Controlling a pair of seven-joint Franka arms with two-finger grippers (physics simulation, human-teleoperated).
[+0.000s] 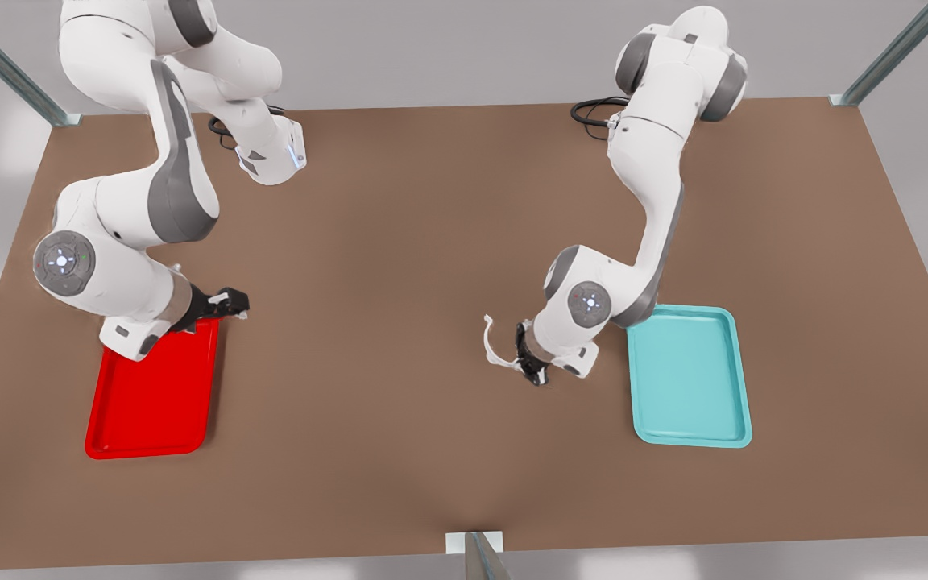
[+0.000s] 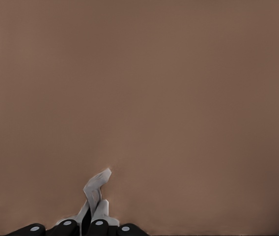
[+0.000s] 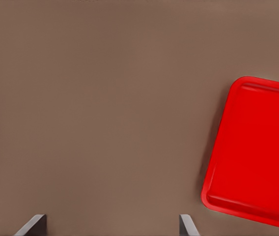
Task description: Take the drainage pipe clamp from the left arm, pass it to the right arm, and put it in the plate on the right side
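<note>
White multi-jointed left arm [image 1: 657, 193], elbow bent low beside the teal tray [image 1: 689, 374]: its black left gripper [image 1: 527, 364] is clamped on the thin white C-shaped drainage pipe clamp [image 1: 492, 342], held above the brown table [image 1: 399, 242]. Right gripper [image 1: 226, 304], fingers spread wide and empty, hovers at the glossy red rectangular plate [image 1: 154, 395]. Left wrist view adds the clamp [image 2: 96, 194] pinched between fingertips [image 2: 100, 211].

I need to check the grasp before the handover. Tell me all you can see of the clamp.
The clamp is a thin white plastic-looking C-shaped arc with small tabs at its ends. The left gripper is shut on its lower end; the rest juts free toward the front view's left, above the table, beside the teal tray.
</note>
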